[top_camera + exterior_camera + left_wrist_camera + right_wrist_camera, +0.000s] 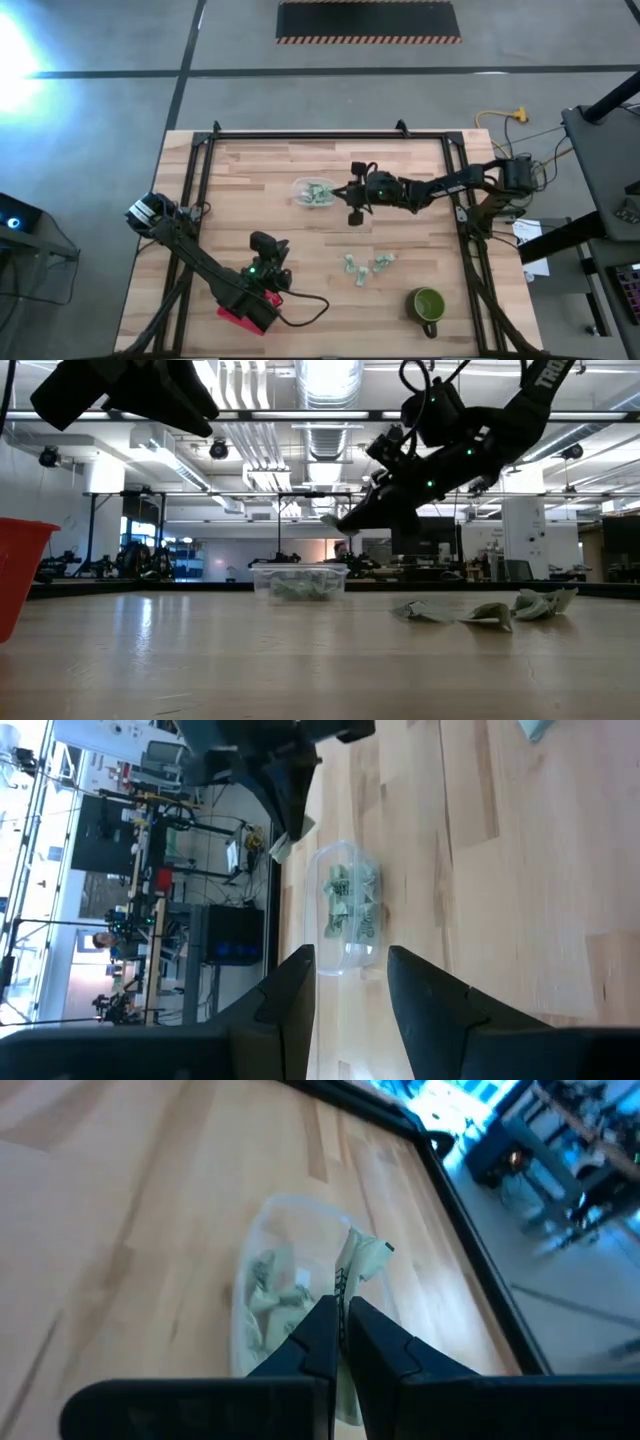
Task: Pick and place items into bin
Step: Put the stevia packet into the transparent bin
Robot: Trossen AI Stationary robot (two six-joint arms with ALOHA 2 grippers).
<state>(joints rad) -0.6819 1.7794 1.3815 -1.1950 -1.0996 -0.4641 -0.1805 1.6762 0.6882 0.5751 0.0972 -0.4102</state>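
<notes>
- Wrapped pieces (366, 266) lay loose on the pale wooden tabletop (300, 290) near the green mug (428, 305); more filled the clear bin (314, 192).
- Right gripper (341, 1302) hung just beside the bin, jaws pinching one wrapped piece (360, 1258).
- Left gripper (350, 965) waited well apart by a red container (247, 314), jaws spread.
- Black frame rails (320, 134) edged the table; beyond lay grey floor and a hazard-striped mat (368, 20).
</notes>
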